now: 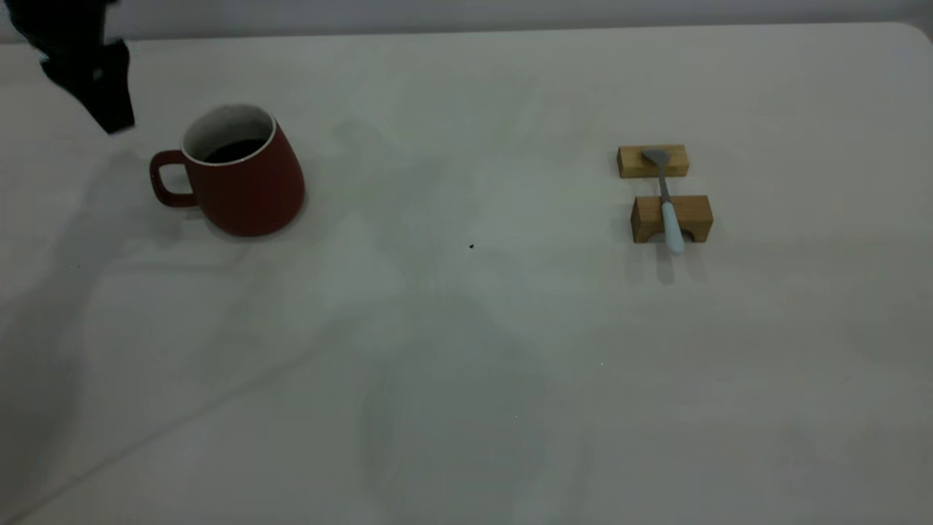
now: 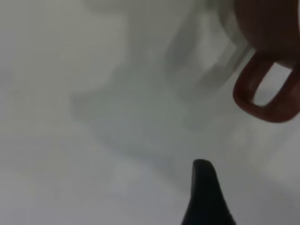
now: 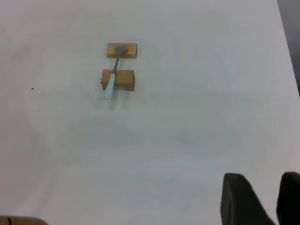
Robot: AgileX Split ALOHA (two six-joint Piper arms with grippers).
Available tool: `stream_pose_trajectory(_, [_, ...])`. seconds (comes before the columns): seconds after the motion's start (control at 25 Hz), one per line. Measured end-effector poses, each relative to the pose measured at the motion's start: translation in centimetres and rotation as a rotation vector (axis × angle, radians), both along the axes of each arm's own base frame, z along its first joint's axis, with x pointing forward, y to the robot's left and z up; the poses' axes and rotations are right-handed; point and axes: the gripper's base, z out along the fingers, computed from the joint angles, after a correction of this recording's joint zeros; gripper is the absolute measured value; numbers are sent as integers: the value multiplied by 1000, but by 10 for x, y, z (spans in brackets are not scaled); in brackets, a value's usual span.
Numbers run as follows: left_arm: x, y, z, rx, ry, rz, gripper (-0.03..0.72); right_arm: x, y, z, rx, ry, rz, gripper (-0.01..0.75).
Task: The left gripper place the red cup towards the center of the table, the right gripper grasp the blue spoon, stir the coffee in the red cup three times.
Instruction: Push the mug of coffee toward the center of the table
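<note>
The red cup stands at the left of the table, its handle pointing left. Dark coffee fills the lower part of it. My left gripper hangs behind and to the left of the cup, apart from it. In the left wrist view one dark finger shows, with bare table on both sides, and the cup's handle lies just ahead. The blue spoon rests across two wooden blocks at the right. My right gripper is far from the spoon, fingers slightly apart and holding nothing.
The far wooden block carries the spoon's bowl, and the near notched block carries the stem, with the pale handle overhanging toward the front. A tiny dark speck lies near the table's middle. The table's rounded corner is at the back right.
</note>
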Motion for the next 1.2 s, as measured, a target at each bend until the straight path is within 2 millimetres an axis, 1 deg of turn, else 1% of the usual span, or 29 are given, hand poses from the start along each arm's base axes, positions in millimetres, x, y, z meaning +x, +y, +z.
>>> stream_pose_trajectory(0.16, [0, -9, -19, -13, 24, -191, 560, 0, 0, 0, 0, 0, 0, 238])
stream_pose_trajectory(0.28, [3, -18, -29, -41, 5, -291, 560, 0, 0, 0, 0, 0, 0, 238])
stream_pose_trajectory(0.44, [4, -26, -42, -48, 2, -357, 560, 0, 0, 0, 0, 0, 0, 238])
stream_pose_trajectory(0.6, [3, -33, -49, -47, 4, -405, 560, 0, 0, 0, 0, 0, 0, 238])
stream_pose_trajectory(0.72, [3, -48, -52, -45, -7, -444, 560, 0, 0, 0, 0, 0, 0, 238])
stream_pose_trajectory(0.92, [2, -88, -52, -66, -64, -505, 560, 0, 0, 0, 0, 0, 0, 238])
stream_pose_trajectory(1.2, [-3, -140, -50, -130, -156, -542, 560, 0, 0, 0, 0, 0, 0, 238])
